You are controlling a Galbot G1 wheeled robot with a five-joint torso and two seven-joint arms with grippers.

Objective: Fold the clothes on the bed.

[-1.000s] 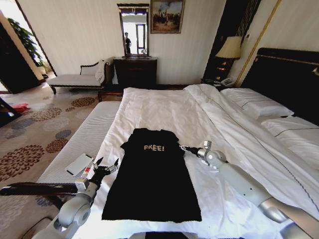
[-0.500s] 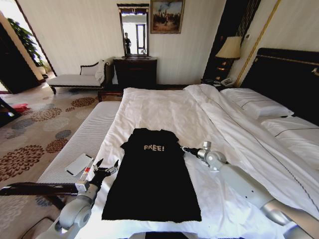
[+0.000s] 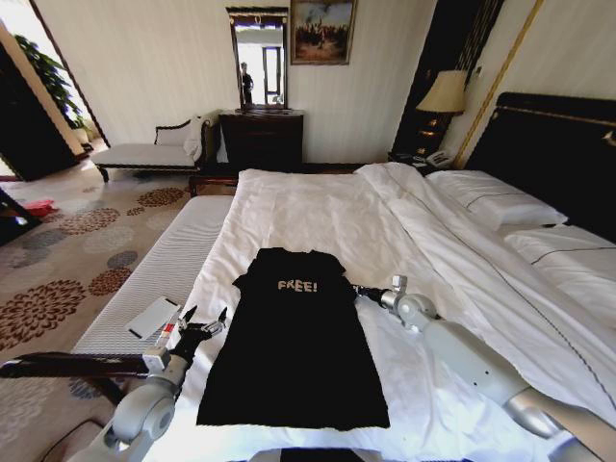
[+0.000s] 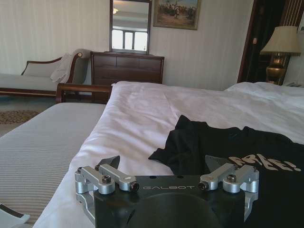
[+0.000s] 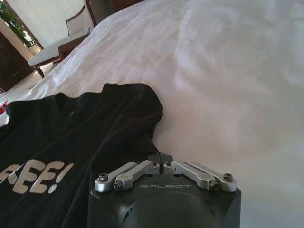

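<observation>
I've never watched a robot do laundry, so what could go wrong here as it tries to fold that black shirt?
The right gripper is shut at the edge of the T-shirt, near its sleeve; it might pinch the white sheet along with the fabric. The left gripper is open beside the other edge and holds nothing, so a pull from one side alone could drag or bunch the shirt.

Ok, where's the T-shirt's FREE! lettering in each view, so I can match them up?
Head view: lettering on the T-shirt chest, mid-frame, between the two arms.
Left wrist view: lettering near the frame's right edge.
Right wrist view: lettering at lower left, partly cut off.
Shared landmark: the chaise.
</observation>
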